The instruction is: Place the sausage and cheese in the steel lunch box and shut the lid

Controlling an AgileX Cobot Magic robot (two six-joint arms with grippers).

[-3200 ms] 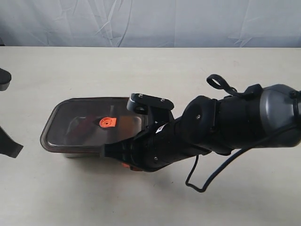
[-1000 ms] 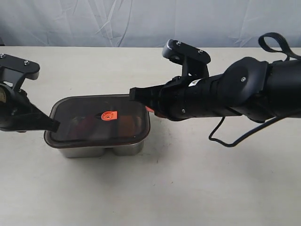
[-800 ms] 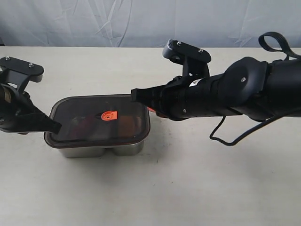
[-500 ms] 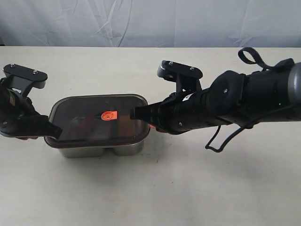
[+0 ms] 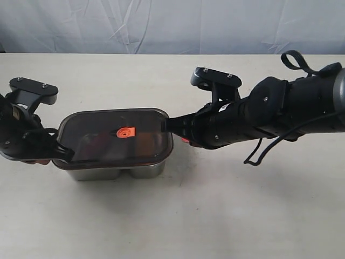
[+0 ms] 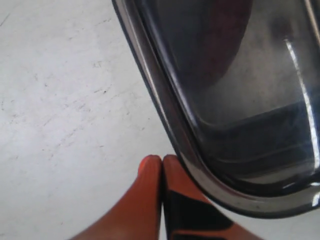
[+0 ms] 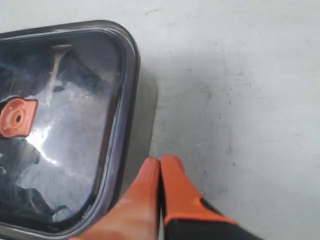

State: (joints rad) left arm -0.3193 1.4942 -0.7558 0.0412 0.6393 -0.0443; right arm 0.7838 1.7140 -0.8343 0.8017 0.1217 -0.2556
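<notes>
The steel lunch box stands left of centre with the dark translucent lid lying on top of it, its orange-red valve in the middle. Through the lid a dark red shape, probably the sausage, shows faintly; the cheese is hidden. My left gripper is shut, its fingertips beside the lid's rim at the box's left end. My right gripper is shut too, just off the lid's rim at the right end. Nothing is held in either one.
The pale table runs all round the box. A grey cloth backdrop hangs at the far edge. The bulky right arm and its cable hang over the table to the right of the box.
The left gripper has slid in to the lid's left end. The right gripper has moved across to the lid's right end. The lid stays on the box.
</notes>
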